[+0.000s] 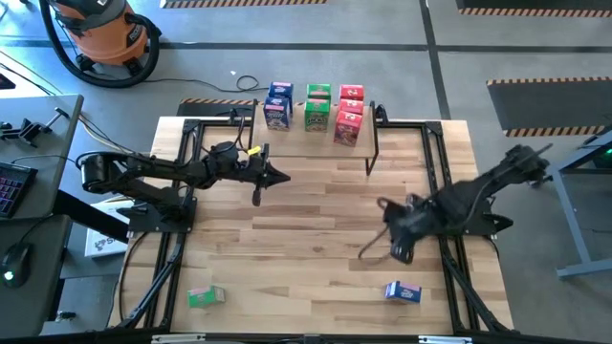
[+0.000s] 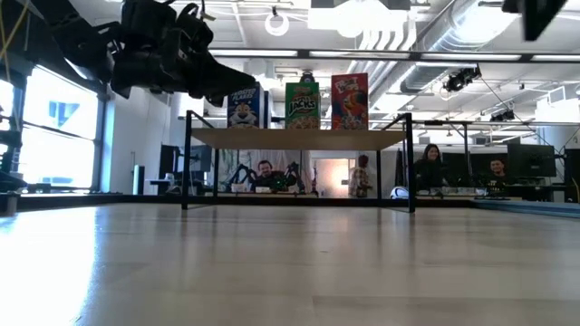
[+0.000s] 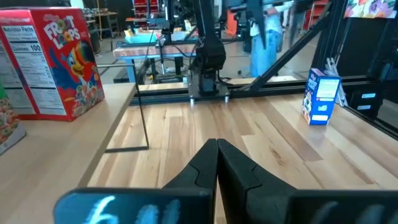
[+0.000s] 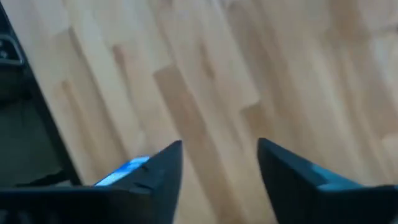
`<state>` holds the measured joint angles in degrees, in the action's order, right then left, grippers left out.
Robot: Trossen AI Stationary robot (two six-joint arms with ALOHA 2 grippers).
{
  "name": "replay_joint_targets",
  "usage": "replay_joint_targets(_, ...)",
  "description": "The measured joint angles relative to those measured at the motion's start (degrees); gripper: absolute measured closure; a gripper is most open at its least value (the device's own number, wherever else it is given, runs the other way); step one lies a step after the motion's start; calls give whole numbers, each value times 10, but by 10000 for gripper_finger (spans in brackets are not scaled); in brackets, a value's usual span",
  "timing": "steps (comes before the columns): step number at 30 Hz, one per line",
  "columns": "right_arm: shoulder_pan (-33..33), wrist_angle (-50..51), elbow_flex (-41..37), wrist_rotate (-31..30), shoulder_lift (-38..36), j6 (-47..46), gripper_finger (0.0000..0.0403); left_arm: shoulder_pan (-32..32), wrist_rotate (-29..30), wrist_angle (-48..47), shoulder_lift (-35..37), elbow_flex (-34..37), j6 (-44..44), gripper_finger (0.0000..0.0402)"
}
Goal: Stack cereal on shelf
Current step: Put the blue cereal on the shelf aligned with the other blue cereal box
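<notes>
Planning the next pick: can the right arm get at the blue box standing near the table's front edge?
Probably yes. The blue box stands alone on bare wood close to the right tool, whose fingers are open and empty. Nothing stands between them; the left tool is shut, far off near the shelf.

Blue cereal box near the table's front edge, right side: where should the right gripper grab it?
The small blue cardboard cereal box appears to stand on the wooden tabletop, broad faces running roughly left-right. Probably best: the open right gripper drops from above and pinches its two broad faces across the short width.
</notes>
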<state>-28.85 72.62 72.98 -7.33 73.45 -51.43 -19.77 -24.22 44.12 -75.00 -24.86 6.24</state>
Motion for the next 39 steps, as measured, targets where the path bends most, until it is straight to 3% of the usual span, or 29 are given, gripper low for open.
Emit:
replay_joint_targets(6, -81, 33, 52, 41, 90, -138, 142, 0, 0, -15, 0, 0, 0, 401)
replay_joint_targets(14, -189, 3, 82, 95, 192, -270, 130, 0, 0, -26, 0, 0, 0, 401)
replay_joint_targets(22, -218, -23, 91, 94, 241, -269, 130, 23, -7, -35, 0, 0, -1, 401)
replay_joint_targets(39, -218, -2, 87, 64, 248, -231, 130, 64, 2, -40, 0, 0, 5, 401)
